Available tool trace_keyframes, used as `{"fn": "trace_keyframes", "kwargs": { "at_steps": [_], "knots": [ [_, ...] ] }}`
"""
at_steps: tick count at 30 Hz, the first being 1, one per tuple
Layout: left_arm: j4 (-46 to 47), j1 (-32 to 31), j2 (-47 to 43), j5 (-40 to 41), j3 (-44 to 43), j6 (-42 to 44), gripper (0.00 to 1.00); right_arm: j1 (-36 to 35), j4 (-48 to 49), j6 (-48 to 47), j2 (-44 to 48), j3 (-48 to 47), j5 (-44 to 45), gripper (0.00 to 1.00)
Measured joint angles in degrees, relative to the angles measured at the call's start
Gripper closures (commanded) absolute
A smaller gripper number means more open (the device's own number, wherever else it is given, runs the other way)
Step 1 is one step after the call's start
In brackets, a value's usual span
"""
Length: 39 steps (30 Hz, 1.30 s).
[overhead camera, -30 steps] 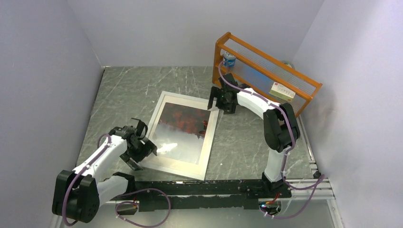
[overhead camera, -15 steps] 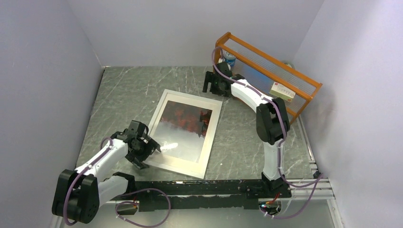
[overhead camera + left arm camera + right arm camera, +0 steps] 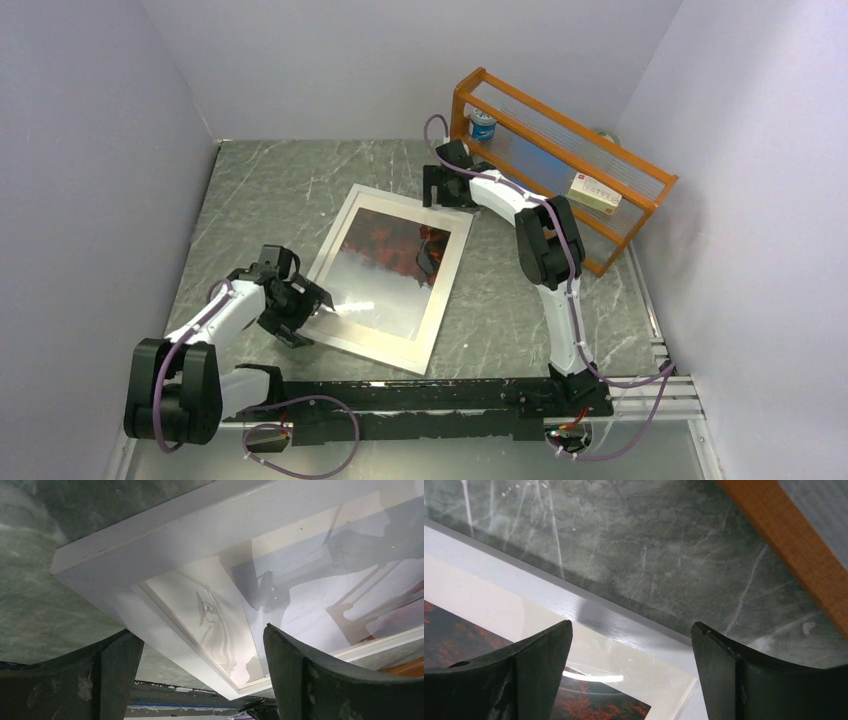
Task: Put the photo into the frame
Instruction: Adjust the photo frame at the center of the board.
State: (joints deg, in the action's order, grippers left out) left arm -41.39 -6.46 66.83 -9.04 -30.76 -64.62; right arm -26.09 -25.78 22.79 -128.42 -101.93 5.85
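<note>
Photo (image 3: 390, 268) lying inside frame (image 3: 441, 300), flat on counter (image 3: 270, 190). Left gripper (image 3: 312, 318) spread, straddling near-left corner. Right gripper (image 3: 445, 197) spread above far-right corner. Frame's long axis runs between them.

arms (image 3: 497, 193): white links, black joints | cables (image 3: 427, 128): purple (looped) | jaws: black

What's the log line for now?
photo: in frame | left end effector: open, near corner | right end effector: open, far corner
</note>
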Motion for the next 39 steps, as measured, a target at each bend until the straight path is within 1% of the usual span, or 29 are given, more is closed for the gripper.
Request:
{"fn": "trace_keyframes", "kwargs": {
  "at_steps": [9,13,18,22,25,27,32,35,36,39],
  "knots": [
    [0.5,2.8,2.7,-2.1,-1.4,2.0,0.06,0.0,-0.2,-0.8,-1.2,0.5,-0.9,0.07],
    [1.2,5.8,4.9,-3.0,-2.8,4.3,0.06,0.2,0.7,-1.2,-0.8,2.0,-1.5,0.07],
    [1.6,11.5,10.3,-4.9,-6.3,8.3,0.07,0.8,2.1,-1.1,3.5,8.5,-3.4,0.07],
    [1.9,12.8,15.4,-4.7,-10.7,11.3,0.08,1.8,3.1,-0.1,8.8,16.1,-5.0,0.07],
    [2.2,13.6,20.5,-4.6,-15.4,13.2,0.09,2.4,3.3,0.4,12.5,21.2,-5.7,0.07],
    [2.3,14.4,25.2,-4.7,-20.1,14.6,0.12,2.4,3.5,0.4,14.8,24.3,-5.9,0.07],
    [5.7,15.9,37.4,-5.3,-35.1,18.5,0.17,1.6,3.6,-0.4,18.4,29.5,-6.3,0.08],
    [9.8,16.5,45.2,-6.6,-45.5,20.8,0.17,-0.7,3.3,-0.9,19.2,30.8,-6.3,0.08],
    [12.5,16.6,48.0,-7.1,-49.0,21.5,0.17,-1.6,3.3,-0.8,19.4,31.1,-6.3,0.08],
    [20.7,16.8,53.7,-9.2,-55.5,23.1,0.17,-6.4,3.7,-0.5,20.7,32.7,-6.5,0.08]
  ]
}}
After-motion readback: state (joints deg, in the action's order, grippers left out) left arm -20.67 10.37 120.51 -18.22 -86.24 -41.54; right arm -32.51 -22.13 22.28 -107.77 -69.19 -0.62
